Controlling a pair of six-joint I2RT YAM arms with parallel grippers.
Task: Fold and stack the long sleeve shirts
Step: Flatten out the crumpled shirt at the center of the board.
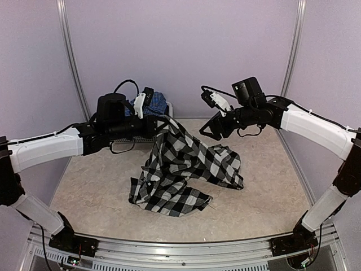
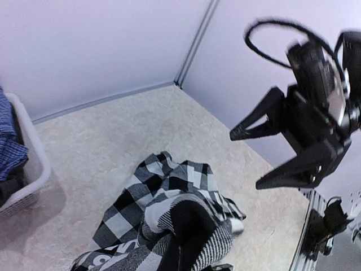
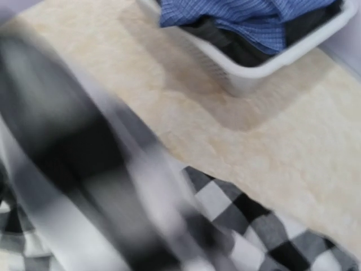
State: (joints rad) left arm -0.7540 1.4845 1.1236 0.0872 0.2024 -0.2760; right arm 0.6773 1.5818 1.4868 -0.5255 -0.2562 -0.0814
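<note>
The black-and-white checked long sleeve shirt [image 1: 180,164] hangs from my left gripper [image 1: 163,125], which is shut on its upper edge. Its lower part lies crumpled on the table. In the left wrist view the shirt [image 2: 163,192] bunches over my own fingers and hides them. My right gripper [image 1: 210,135] hovers just right of the raised cloth, open and holding nothing. The left wrist view shows it [image 2: 247,160] with its fingers spread. The blue fine-checked shirt [image 1: 152,104] lies in the basket [image 3: 254,73]. In the right wrist view the checked shirt [image 3: 254,220] is partly blurred.
The white mesh basket [image 2: 25,180] stands at the back of the table, behind my left arm, with the blue shirt [image 3: 254,17] heaped in it. Pale walls close in the table at the back and on both sides. A metal rail [image 1: 180,248] runs along the near edge.
</note>
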